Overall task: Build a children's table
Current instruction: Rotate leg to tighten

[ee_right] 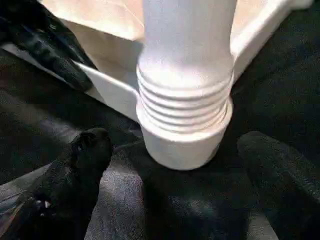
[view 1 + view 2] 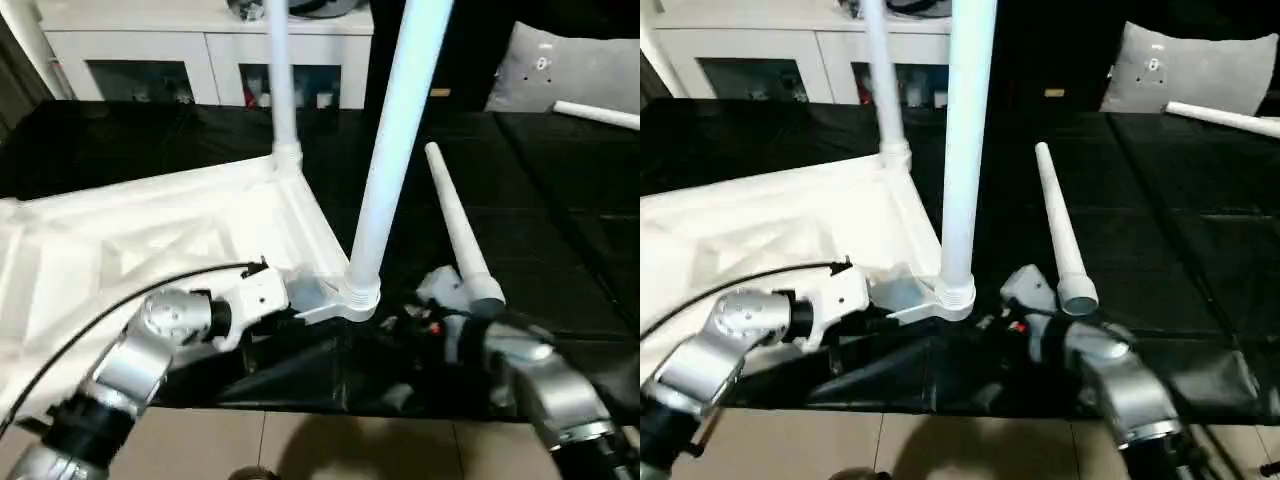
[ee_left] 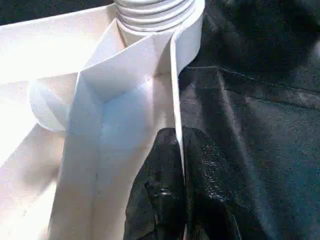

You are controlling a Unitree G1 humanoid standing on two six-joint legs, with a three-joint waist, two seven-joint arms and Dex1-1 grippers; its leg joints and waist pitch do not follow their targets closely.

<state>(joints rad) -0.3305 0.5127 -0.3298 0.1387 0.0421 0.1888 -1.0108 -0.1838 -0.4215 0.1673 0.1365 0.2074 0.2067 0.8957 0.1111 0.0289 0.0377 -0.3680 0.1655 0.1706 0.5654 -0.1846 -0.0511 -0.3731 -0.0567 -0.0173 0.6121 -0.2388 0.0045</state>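
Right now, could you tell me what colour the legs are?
White legs; the left eye view shows them best.

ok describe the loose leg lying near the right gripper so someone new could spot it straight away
Start at the white tabletop lying upside down on the black work surface, with two legs standing upright in its right-hand corner sockets. Just to the right of the closest upright leg, by the right gripper, a tapered white leg lies flat on the black cover. Unlike those two, it is unattached, wide open end toward the robot.
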